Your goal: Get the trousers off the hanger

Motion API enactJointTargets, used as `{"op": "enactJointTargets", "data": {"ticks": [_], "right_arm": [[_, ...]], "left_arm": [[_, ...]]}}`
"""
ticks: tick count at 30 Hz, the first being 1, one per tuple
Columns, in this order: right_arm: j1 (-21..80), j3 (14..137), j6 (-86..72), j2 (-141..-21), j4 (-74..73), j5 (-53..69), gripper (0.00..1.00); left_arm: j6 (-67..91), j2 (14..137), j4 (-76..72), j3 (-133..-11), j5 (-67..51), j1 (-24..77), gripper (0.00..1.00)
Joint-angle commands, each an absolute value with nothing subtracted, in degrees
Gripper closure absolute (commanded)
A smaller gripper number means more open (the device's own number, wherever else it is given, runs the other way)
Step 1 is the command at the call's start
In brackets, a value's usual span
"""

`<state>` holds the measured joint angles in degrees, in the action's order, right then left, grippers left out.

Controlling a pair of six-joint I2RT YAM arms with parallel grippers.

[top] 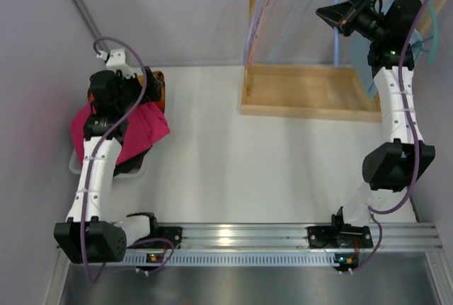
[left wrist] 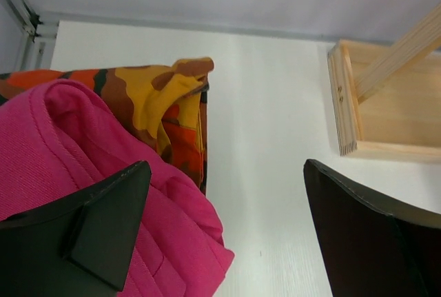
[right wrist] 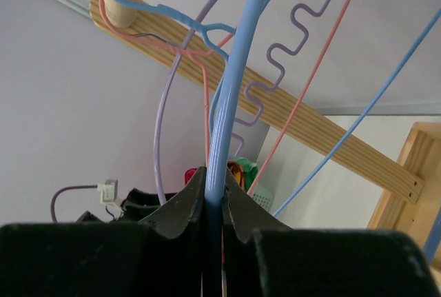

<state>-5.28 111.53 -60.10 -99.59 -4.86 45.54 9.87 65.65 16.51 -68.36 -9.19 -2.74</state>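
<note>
Your left jaws hang wide open just above the crumpled pink fabric trousers (left wrist: 76,138) at the left of the white worktop (top: 212,149), well apart from your right jaws clamping the pale-blue plastic hanger (right wrist: 234,90)

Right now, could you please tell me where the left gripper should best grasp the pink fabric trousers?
Probably the pink fabric trousers at their raised rounded fold, from above: it stands proud of the pile, so the open left gripper can straddle it.

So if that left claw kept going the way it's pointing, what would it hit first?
Probably the bare white table, just beside the pink trousers. One finger of the open left gripper hangs over that cloth and might brush it first; depth is unclear.
</note>
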Motion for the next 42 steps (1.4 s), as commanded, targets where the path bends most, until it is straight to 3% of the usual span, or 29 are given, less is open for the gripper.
{"op": "enactJointTargets", "data": {"ticks": [1, 6, 7, 9, 12, 13, 16, 22, 30, 42], "right_arm": [[-4.0, 112.7, -61.3, -99.4, 1.0, 44.6, 1.00], [-3.6, 107.3, -62.5, -98.4, 4.3, 46.0, 0.95], [-3.5, 106.7, -62.6, -97.9, 4.7, 46.1, 0.86], [-3.5, 104.9, -63.0, -97.5, 6.5, 46.5, 0.79], [-3.6, 102.7, -61.9, -95.5, 6.5, 46.8, 0.57], [-3.8, 102.0, -61.6, -94.3, 6.5, 46.8, 0.45], [-4.7, 99.8, -59.3, -91.6, 4.1, 46.6, 0.28], [-7.8, 96.8, -51.3, -84.3, -5.7, 44.7, 0.08], [-10.6, 92.5, -26.7, -74.1, -23.1, 42.8, 0.01], [-8.6, 69.5, -6.0, -56.5, -29.4, 39.2, 0.01]], "left_arm": [[6.4, 68.6, 25.0, -73.8, -13.2, -1.8, 0.02], [3.9, 73.0, 32.2, -76.9, -13.2, 1.6, 0.02], [2.8, 73.8, 34.4, -77.3, -13.0, 1.9, 0.02], [2.0, 75.6, 35.9, -78.7, -13.3, 2.9, 0.02], [1.1, 76.7, 37.3, -79.1, -13.2, 3.8, 0.02], [1.1, 77.0, 37.5, -79.2, -13.3, 4.0, 0.02], [1.2, 78.6, 38.2, -80.3, -12.5, 4.4, 0.02], [1.1, 81.0, 38.2, -84.8, -7.8, 4.5, 0.02], [-1.1, 84.6, 36.9, -91.4, -0.6, 6.0, 0.02], [-2.8, 89.7, 33.9, -92.8, 6.0, 23.1, 0.02]]}}
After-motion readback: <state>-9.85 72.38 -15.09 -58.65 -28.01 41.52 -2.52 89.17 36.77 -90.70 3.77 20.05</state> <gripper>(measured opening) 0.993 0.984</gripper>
